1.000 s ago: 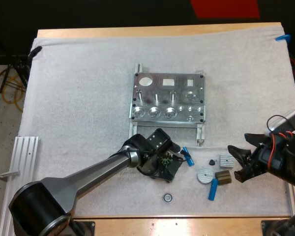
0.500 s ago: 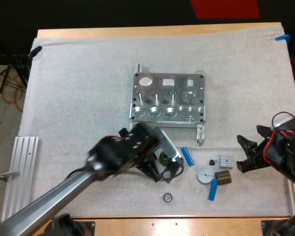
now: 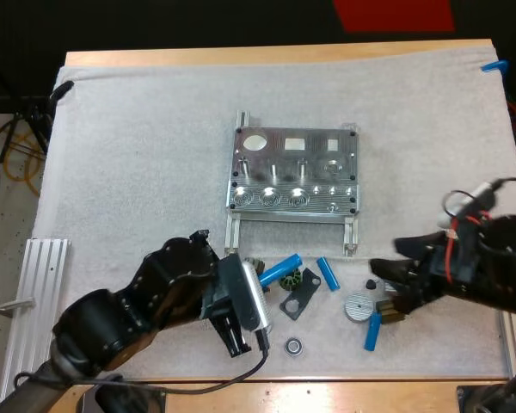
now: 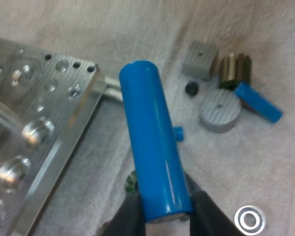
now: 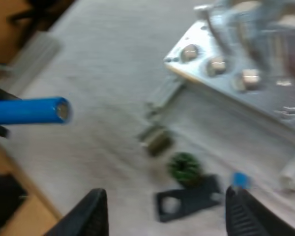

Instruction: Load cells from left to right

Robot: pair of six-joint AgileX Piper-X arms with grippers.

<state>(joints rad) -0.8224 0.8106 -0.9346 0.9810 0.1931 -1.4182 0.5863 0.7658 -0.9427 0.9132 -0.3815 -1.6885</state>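
Left gripper (image 3: 258, 281) pinches the cell (image 3: 279, 268) by its end, lower centre; looks stiff, slick, probably light, so mid-body's safer. Right gripper (image 3: 387, 282) hangs open

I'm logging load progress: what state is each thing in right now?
Left gripper: shut on a bright blue cylinder, gripped at one end.
Right gripper: open, holding nothing.
Silver metal fixture: flat on the white mat, no blue cylinder in it.
Second blue cylinder: loose on the mat.
Third blue cylinder: loose on the mat.
Flat black bracket: lying on the mat.
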